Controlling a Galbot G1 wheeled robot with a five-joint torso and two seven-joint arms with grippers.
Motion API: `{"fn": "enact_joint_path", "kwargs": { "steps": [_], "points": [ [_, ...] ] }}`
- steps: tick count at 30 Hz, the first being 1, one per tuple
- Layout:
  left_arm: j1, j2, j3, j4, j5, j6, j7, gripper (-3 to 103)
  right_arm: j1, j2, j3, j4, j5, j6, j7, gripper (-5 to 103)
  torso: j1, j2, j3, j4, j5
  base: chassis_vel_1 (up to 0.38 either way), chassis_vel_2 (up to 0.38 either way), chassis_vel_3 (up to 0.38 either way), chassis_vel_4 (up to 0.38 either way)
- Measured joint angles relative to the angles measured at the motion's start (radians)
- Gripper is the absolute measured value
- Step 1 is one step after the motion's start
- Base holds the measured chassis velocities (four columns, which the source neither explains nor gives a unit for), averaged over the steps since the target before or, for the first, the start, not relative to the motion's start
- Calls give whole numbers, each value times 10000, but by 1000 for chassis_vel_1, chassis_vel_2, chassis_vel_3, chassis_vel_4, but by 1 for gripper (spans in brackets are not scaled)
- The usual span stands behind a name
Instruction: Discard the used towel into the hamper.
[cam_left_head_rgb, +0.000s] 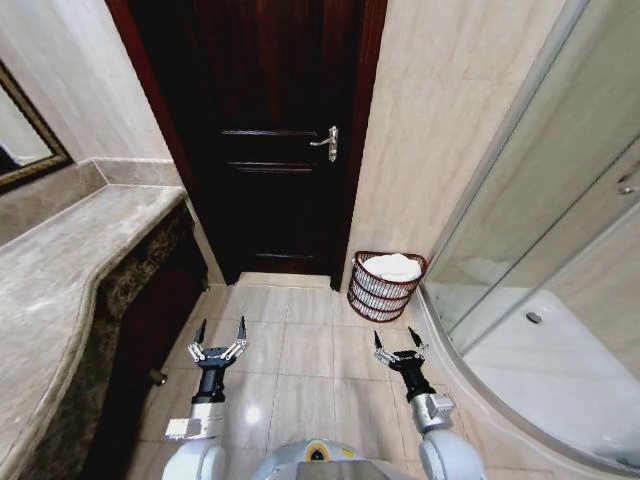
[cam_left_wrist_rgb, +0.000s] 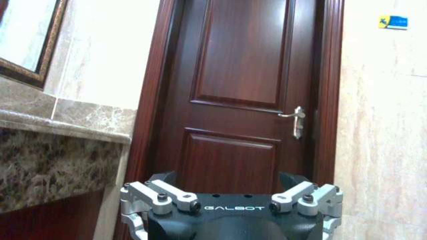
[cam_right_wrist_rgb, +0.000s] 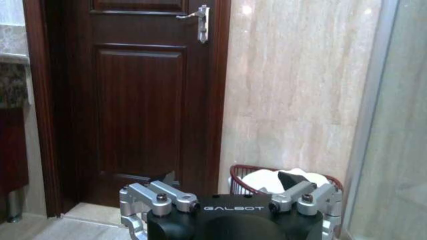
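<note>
1. Head view: a dark wooden door (cam_left_head_rgb: 275, 140) with a metal handle (cam_left_head_rgb: 329, 143) stands shut at the far end of a tiled floor (cam_left_head_rgb: 300, 350). A marble counter (cam_left_head_rgb: 60, 270) runs along the left wall under a framed mirror (cam_left_head_rgb: 25, 140), and a glass shower screen (cam_left_head_rgb: 540, 230) curves along the right. The hamper (cam_left_head_rgb: 385, 285) stands on the floor in the far right corner, between the door frame and the shower, against the beige wall. A white towel (cam_left_head_rgb: 392, 267) lies inside it, heaped up to the rim. The left gripper (cam_left_head_rgb: 220, 333) hangs low over the tiles near the counter, jaws spread wide and holding nothing. The right gripper (cam_left_head_rgb: 399, 341) hangs just short of the hamper, which lies beyond it and a little to its left, with bare floor between them; its jaws are also spread and hold nothing.

2. Left wrist view: the left gripper's fingers (cam_left_wrist_rgb: 163, 179) point at the door, with the counter edge (cam_left_wrist_rgb: 60, 131) to one side. The jaws stand apart.

3. Right wrist view: the hamper (cam_right_wrist_rgb: 240, 177) and the towel (cam_right_wrist_rgb: 263, 180) lie just beyond the right gripper's fingers (cam_right_wrist_rgb: 290, 179), close to the wall. The jaws stand apart, nothing between them.
</note>
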Motion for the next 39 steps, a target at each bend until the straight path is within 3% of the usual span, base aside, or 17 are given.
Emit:
{"fn": "enact_joint_path", "kwargs": {
  "steps": [20,39],
  "points": [
    [0,-1,0,0,0,0,0,100,0,0,0,1,0,0,0,100,2,-2,1,0,-1,64,-104,-100,66],
    [-1,0,0,0,0,0,0,100,0,0,0,0,0,0,0,100,2,-2,1,0,1,12,-13,-10,16]
  ]
}}
